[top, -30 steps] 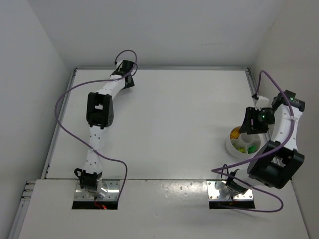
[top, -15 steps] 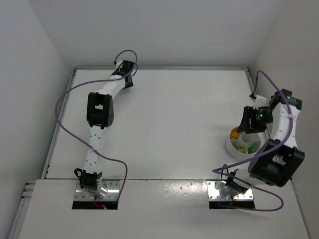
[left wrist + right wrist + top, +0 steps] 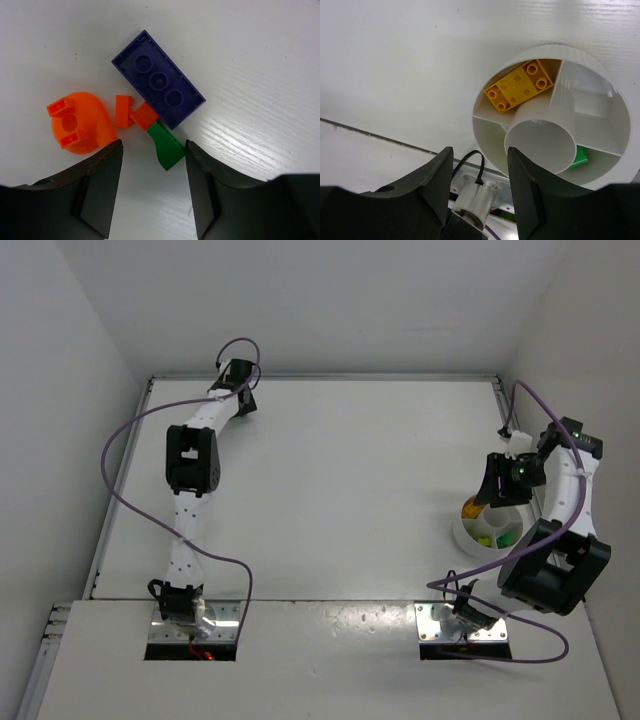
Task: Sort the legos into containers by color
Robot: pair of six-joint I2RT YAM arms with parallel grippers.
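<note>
Across the table (image 3: 330, 490), the left arm (image 3: 190, 455) had swung further toward the far-left corner within the last second, while the right arm (image 3: 560, 530) barely shifted above the dish (image 3: 545, 48). There the right gripper (image 3: 480, 155) hung spread and empty; a yellow brick (image 3: 520, 85) and a green brick (image 3: 580, 156) lay in separate compartments. The left gripper (image 3: 153, 150), jaws apart and holding nothing, had lined up on the unsorted pile: purple brick (image 3: 158, 85), orange rounded piece (image 3: 80, 122), green wedge (image 3: 166, 145) partly between the jaws, two small orange bits (image 3: 123, 110). A pick looked close
</note>
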